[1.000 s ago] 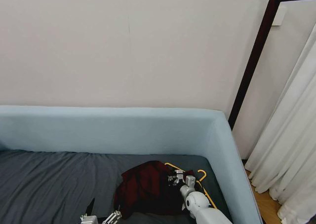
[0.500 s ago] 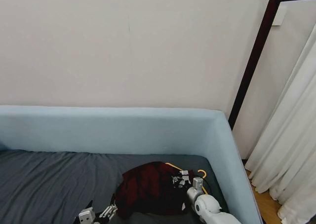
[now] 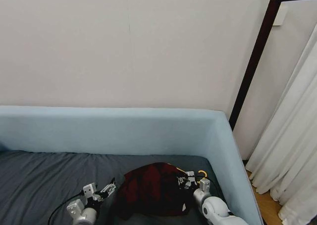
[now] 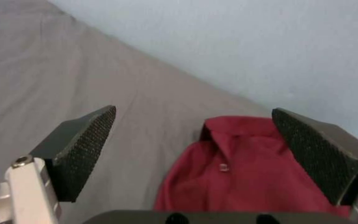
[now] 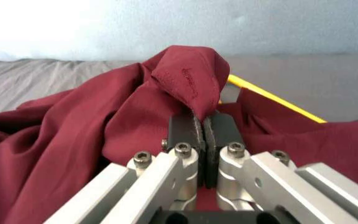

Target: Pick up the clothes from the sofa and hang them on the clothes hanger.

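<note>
The robot's left arm reaches in low at the head view's lower left, its left gripper (image 4: 195,116) spread wide, black textured pads (image 4: 82,144) well apart. The white right arm enters lower right; the right gripper (image 5: 202,125) is pressed closed, pinching a fold of the dark red fabric shirt (image 5: 104,126).

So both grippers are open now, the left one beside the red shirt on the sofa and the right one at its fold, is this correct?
Not quite. The right gripper is shut, pinching a raised fold of the red shirt, as the right wrist view shows. The left gripper is open beside the shirt on the sofa, as you said.
</note>
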You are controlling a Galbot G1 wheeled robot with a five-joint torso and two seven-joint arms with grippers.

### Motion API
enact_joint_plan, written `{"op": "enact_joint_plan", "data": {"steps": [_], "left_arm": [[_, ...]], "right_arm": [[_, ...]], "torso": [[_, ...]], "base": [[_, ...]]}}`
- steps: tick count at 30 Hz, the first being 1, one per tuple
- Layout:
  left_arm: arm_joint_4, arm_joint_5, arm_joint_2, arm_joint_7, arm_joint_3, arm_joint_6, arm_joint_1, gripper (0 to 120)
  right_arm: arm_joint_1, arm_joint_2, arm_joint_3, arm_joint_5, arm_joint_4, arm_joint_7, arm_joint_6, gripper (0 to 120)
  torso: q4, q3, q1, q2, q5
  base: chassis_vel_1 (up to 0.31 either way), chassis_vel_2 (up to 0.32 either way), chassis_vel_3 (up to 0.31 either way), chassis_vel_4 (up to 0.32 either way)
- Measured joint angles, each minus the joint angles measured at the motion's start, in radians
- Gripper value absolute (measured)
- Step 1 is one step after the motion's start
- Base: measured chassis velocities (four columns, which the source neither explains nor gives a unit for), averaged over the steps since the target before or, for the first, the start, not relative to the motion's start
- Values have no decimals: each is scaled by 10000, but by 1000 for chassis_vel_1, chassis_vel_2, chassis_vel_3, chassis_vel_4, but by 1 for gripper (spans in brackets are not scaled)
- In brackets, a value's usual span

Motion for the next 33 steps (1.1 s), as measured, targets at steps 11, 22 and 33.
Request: {"op": "enact_joint_plan", "data": {"steps": [11, 22, 33], "left_arm": [[2187, -1109, -536, 819, 1359, 295, -2122, 91], [3454, -1837, -871, 886, 1824, 1497, -3342, 104], [4334, -2234, -1618, 751, 1720, 1571, -3720, 91]], "right_arm": [[-175, -302, 6, 308, 596, 274, -200, 0], [-156, -414, -9, 447, 611, 338, -236, 0], [-52, -521, -100, 541, 570, 427, -251, 0]], "torso": [[-3, 0, 0, 1, 0], [0, 0, 0, 0, 2], [-2, 0, 0, 0, 1]], "base": [[0, 0, 0, 0], [0, 0, 0, 0], [0, 0, 0, 0]]}}
